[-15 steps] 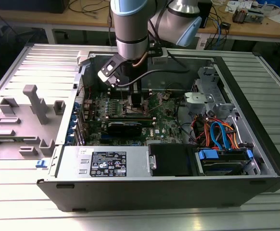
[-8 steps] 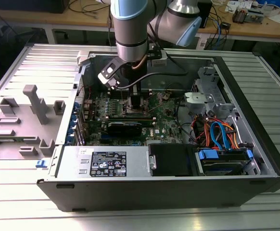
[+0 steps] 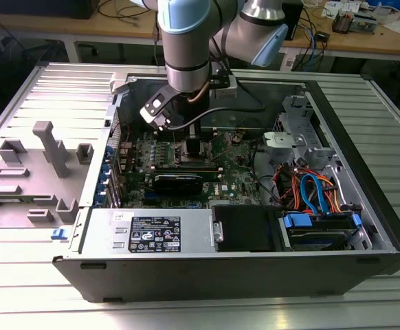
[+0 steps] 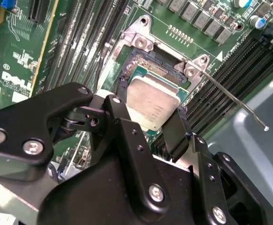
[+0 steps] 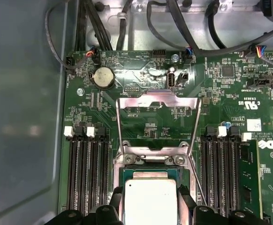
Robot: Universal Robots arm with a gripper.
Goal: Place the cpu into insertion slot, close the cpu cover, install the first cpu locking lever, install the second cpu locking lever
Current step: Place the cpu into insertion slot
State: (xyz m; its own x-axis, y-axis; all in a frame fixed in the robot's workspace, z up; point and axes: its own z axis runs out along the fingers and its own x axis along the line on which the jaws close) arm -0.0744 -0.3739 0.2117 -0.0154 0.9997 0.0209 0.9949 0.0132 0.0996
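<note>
My arm (image 3: pixel 186 48) hangs almost straight down from the far side into the open computer case (image 3: pixel 255 275). The wrist points at the floor and the gripper (image 3: pixel 194 148) sits low over the green circuit board (image 3: pixel 238 175). In the second wrist view its black fingers (image 4: pixel 120 122) are clenched on the cpu (image 4: pixel 153 101), one on each of two opposite edges. The chip lies flat, dull grey top up, edges square with the insertion slot (image 4: pixel 148 68) directly under it (whether it's fully seated, I can't tell). In the first wrist view the cpu cover (image 5: pixel 160 99) stands open, tilted back from the slot's edge. A thin locking lever (image 4: pixel 230 96) angles up over the memory slots (image 4: pixel 235 61) beside it.
</note>
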